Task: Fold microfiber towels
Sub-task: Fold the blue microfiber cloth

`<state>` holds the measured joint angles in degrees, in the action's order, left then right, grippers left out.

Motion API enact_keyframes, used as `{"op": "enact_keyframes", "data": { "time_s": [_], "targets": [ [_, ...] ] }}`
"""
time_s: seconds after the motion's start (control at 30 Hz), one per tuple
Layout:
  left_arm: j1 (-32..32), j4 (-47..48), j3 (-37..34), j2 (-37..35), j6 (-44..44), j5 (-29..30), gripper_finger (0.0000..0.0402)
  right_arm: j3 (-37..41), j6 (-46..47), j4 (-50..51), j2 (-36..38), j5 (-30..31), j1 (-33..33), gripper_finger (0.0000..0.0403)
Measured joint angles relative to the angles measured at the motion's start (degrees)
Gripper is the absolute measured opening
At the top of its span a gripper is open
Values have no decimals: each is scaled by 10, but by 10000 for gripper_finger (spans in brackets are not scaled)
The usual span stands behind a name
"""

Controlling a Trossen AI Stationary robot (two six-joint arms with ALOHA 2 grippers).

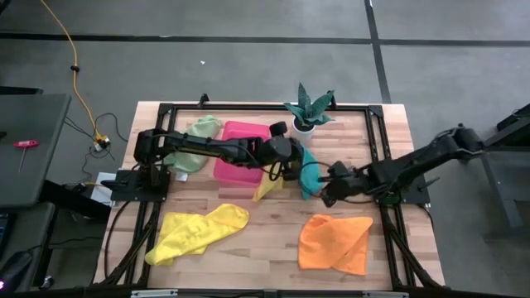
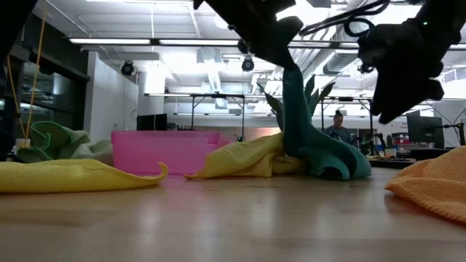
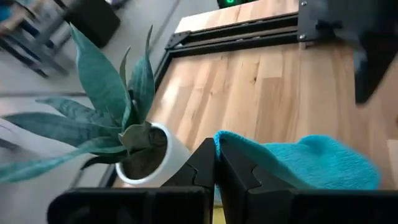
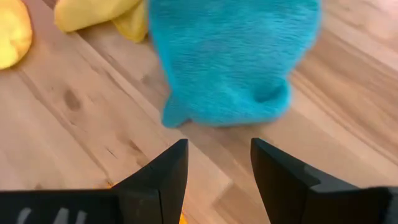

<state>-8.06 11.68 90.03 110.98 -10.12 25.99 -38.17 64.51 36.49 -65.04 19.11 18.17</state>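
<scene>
Left claw lifts teal towel beside right claw.

Two dark, black-jointed robot arms; left arm frame centre-left, right arm frame right. Matte black angular pincer fingers; black looped cables.

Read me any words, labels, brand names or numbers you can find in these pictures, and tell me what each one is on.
None can be read.
The teal towel, the pink tray and the white plant pot carry no visible print.
Screens in the room behind the table are too small and blurred to read.
</scene>
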Motion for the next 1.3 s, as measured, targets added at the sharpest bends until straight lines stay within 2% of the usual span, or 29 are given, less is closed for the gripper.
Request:
{"op": "enact_keyframes", "data": {
  "time_s": [0.17, 0.27, 0.33, 0.47, 0.6, 0.73, 0.93, 1.3],
  "targets": [
    [-13, 23, 4, 0, 37, -31, 0, 0, -34, -93, -75, 7, 27, 164],
    [-14, 34, 4, 0, 49, -37, 0, 0, -72, -140, -112, 4, 41, 144],
    [-14, 38, 4, 0, 55, -44, 0, 0, -79, -154, -132, 12, 48, 111],
    [-13, 40, 4, 0, 57, -48, 0, 0, -52, -169, -169, 50, 49, 18],
    [-9, 41, 4, 0, 80, -48, 0, 0, -13, -198, -202, 94, 41, 19],
    [-9, 44, 4, 0, 99, -49, 0, 0, -5, -228, -224, 99, 28, 3],
    [-9, 63, 4, 0, 101, -50, 0, 0, -2, -176, -218, 123, 11, 1],
    [-9, 103, 4, -5, 124, -67, 0, -1, -31, 31, -101, 153, -24, 0]
  ]
}}
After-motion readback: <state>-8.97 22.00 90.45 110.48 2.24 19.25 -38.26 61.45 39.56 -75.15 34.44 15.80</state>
